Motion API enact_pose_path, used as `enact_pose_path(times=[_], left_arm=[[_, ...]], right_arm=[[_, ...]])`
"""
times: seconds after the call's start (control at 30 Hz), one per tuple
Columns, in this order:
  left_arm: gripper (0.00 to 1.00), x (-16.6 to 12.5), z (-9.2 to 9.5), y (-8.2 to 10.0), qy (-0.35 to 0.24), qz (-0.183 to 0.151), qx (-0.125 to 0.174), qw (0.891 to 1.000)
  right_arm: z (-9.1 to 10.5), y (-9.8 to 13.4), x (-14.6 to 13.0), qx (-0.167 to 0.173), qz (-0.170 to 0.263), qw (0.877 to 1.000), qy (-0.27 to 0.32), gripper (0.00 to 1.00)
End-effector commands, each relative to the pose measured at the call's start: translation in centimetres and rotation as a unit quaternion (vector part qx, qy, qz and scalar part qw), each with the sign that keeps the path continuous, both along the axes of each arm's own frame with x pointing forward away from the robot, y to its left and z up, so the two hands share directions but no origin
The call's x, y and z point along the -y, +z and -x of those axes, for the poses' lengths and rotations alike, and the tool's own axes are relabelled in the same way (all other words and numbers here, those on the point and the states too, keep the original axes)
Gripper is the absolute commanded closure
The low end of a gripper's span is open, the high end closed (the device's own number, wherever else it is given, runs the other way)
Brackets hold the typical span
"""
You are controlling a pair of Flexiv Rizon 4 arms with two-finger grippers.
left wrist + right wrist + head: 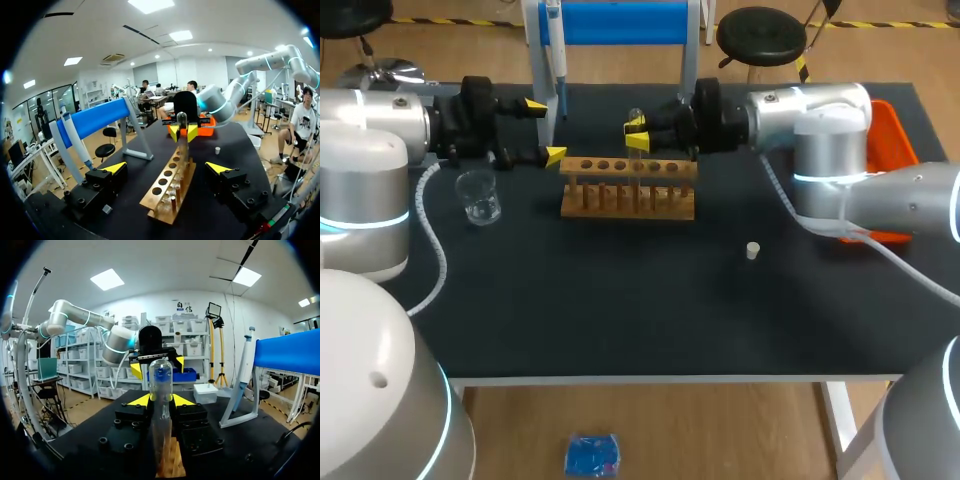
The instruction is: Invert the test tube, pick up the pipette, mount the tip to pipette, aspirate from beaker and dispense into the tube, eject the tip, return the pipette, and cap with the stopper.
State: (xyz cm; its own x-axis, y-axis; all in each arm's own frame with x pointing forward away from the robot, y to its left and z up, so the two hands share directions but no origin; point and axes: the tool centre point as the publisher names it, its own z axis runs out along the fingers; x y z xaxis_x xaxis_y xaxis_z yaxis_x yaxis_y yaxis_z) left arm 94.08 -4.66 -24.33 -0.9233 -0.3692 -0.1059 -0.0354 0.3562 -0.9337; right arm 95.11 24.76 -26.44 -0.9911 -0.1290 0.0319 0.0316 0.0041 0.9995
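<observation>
Right hand grips the test tube at the rack, left hand wide; only head view shows beaker.

The pipette is cut off on top; the right arm hides perhaps half the orange tray.

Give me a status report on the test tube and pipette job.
Done: nothing finished, it seems. In hand: the right gripper grips the test tube upright at the rack, rounded end up, so inverting looks under way. To do: the pipette hangs on its stand, with the left gripper open nearby; the beaker and the stopper sit untouched on the table.
</observation>
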Motion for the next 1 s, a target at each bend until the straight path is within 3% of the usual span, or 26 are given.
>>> enact_pose_path(times=[0.03,1.0], left_arm=[[0.00,0.0,0.0,0.1,-0.001,-0.001,-0.001,1.000],[0.00,0.0,0.0,0.1,-0.001,-0.001,-0.001,1.000]], right_arm=[[0.3,0.9,0.2,0.004,0.005,1.000,-0.002,1.00],[1.4,5.4,0.9,0.025,-0.010,1.000,-0.002,1.00]])
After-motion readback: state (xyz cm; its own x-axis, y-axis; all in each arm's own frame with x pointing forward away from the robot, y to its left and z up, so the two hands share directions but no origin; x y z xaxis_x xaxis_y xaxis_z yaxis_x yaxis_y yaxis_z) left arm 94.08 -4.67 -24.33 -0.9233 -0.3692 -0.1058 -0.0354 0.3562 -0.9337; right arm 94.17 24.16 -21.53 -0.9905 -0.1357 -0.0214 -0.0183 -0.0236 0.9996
